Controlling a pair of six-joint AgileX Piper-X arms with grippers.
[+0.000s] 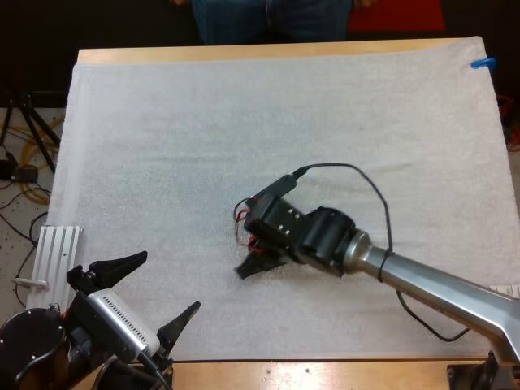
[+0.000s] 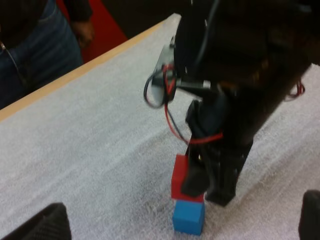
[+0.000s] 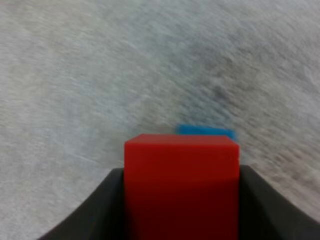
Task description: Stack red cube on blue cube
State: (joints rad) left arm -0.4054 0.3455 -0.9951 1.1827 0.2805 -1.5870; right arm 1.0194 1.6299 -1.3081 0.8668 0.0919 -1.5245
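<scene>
My right gripper (image 1: pixel 257 258) stands over the middle of the white mat (image 1: pixel 162 146), shut on the red cube (image 2: pixel 178 181). Its black fingers (image 3: pixel 105 210) press on the red cube (image 3: pixel 181 185) from both sides. Directly under it sits the blue cube (image 2: pixel 189 218), and the red one is held well above its top, shifted slightly to one side. Past the red cube's far edge a strip of the blue cube (image 3: pixel 205 131) peeks out. My left gripper (image 1: pixel 168 282) hangs open near the table's front left corner, holding nothing and well apart from the cubes.
A person in jeans (image 1: pixel 272 18) stands at the table's far side, with a hand (image 2: pixel 82 31) near that edge. A ribbed metal bracket (image 1: pixel 57 253) lies off the mat's left edge. Bare mat stretches to the left and behind the cubes.
</scene>
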